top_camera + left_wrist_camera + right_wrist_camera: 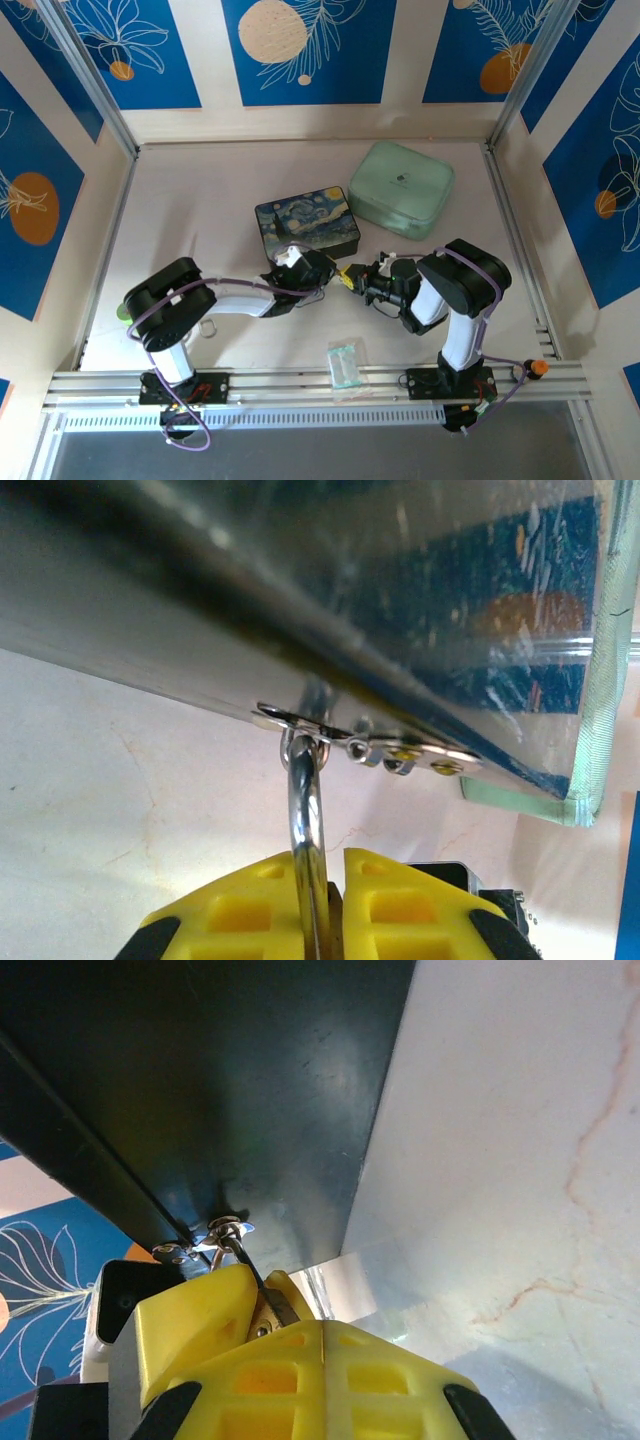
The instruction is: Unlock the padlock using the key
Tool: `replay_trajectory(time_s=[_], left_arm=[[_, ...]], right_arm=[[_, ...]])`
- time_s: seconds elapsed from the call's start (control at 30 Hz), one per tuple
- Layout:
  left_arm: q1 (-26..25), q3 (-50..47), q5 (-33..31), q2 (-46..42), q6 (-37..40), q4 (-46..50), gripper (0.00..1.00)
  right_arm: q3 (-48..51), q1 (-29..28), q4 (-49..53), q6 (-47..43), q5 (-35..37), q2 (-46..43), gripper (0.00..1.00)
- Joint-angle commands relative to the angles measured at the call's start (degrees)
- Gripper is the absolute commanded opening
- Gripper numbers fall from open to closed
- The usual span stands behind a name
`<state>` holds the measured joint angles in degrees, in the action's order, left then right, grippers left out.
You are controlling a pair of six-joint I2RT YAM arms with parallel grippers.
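While left gripper [327,885] clamps padlock [304,805], right gripper [322,1338] pinched shut, key hold unclear; padlock just ahead-left of right fingertips.

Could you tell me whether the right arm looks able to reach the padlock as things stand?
Probably yes. The right pincer sits at the hasp of the starry-night box, beside the left pincer, which clamps the padlock; nothing seems to lie between them.

Of the tiny brass-gold padlock [306,815], only the silver shackle shows; its body is buried between the yellow pads of the left end effector [325,900]. Beside the right end effector [322,1345], a thin grey sliver [262,1282] is too small to tell: key or shackle.
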<state>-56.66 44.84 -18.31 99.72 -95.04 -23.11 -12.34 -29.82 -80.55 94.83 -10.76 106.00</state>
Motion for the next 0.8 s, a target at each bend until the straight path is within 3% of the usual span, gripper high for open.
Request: replay_trajectory(time_s=[0.0, 0.2, 0.37, 0.5, 0.63, 0.77], left_arm=[[-1.96, 0.44, 7.93, 0.93, -5.59, -1.93, 0.00], [-1.87, -0.18, 8.11, 1.69, -5.85, -3.26, 0.00], [-1.65, -1.01, 7.95, 1.79, -5.66, -3.73, 0.00], [-1.45, -2.26, 7.41, 1.35, -5.88, -4.36, 0.00], [-1.43, -2.21, 7.52, 1.09, -5.50, -4.36, 0.00], [-1.34, -2.73, 7.40, 1.00, -5.50, -4.56, 0.00]], right_arm=[[-2.07, -2.13, 0.53, -0.28, 0.33, 1.04, 0.00], [-0.72, -1.44, 0.77, -1.11, -0.22, 0.46, 0.00], [0.36, -1.47, 5.88, -3.91, -0.06, -3.47, 0.09], [0.57, -1.60, 14.28, -6.99, 0.79, -9.84, 0.13], [-0.81, -1.99, 26.14, -10.95, 1.46, -17.43, 0.26], [-1.48, -2.08, 37.75, -14.23, 3.51, -25.34, 0.32]])
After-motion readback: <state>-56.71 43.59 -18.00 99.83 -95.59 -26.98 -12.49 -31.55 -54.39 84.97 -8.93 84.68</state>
